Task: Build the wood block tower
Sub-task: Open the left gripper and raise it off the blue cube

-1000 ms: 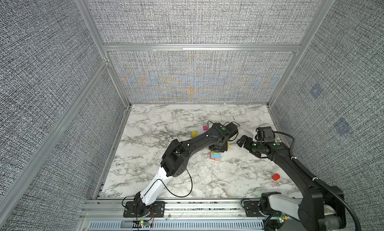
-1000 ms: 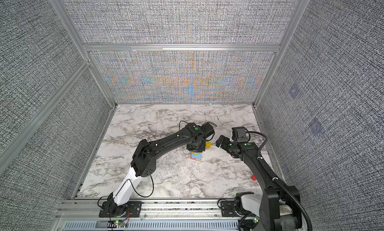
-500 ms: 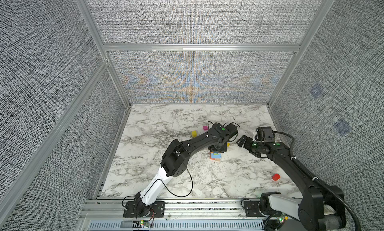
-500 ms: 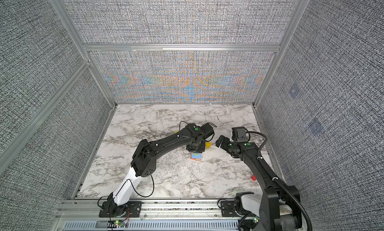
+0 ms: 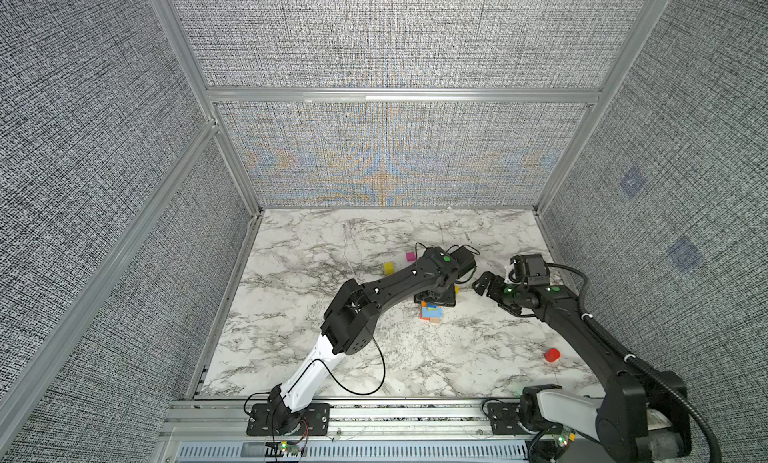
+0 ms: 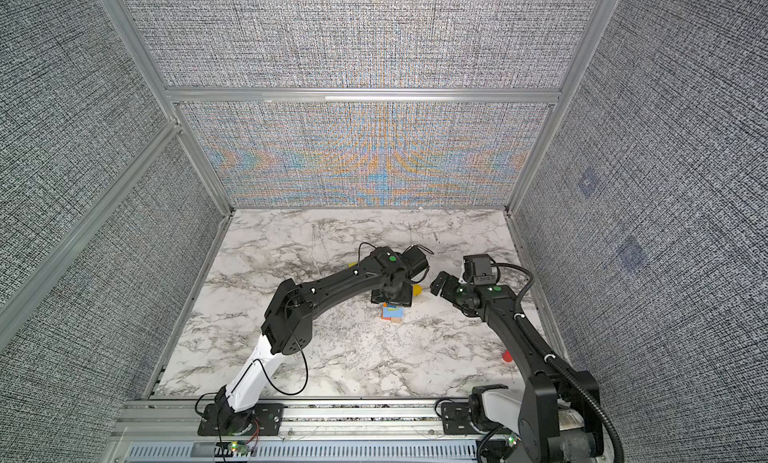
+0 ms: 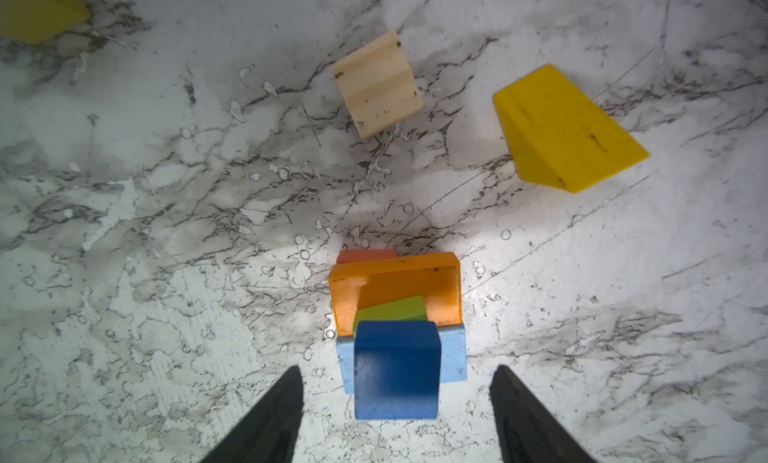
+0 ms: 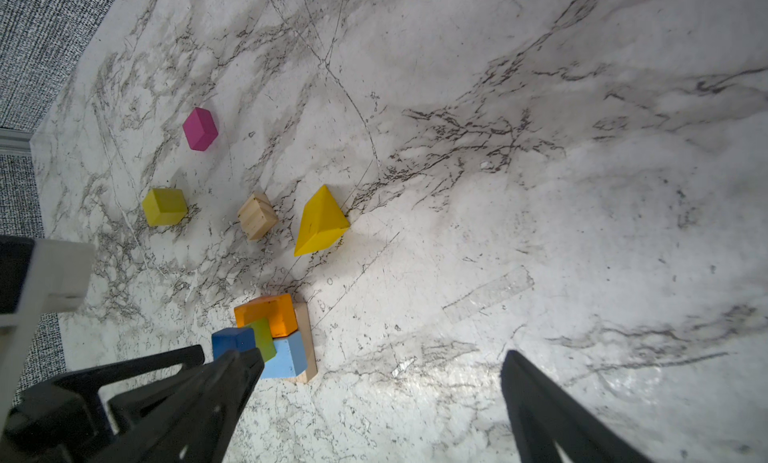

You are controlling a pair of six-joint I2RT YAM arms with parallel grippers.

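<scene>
The tower (image 5: 430, 312) stands mid-table, also in a top view (image 6: 392, 312). In the left wrist view a dark blue cube (image 7: 397, 369) is topmost, over a green block (image 7: 392, 311), an orange bridge block (image 7: 399, 282) and a light blue brick (image 7: 453, 357). My left gripper (image 7: 397, 369) hangs straight above it, open, its fingers (image 7: 282, 407) well clear of the blue cube on both sides. My right gripper (image 8: 380, 357) is open and empty, to the right of the tower (image 8: 282, 340), above bare marble.
Loose blocks lie behind the tower: a tan cube (image 8: 257, 215), a yellow wedge (image 8: 320, 222), a yellow-green cube (image 8: 164, 206) and a magenta cube (image 8: 200, 129). A red block (image 5: 552, 355) sits near the right arm. Textured walls enclose the marble table (image 5: 316, 249).
My left gripper's jaws have spread wide, letting go of the dark blue cube, which stays on top of the tower. The right arm has not moved.
</scene>
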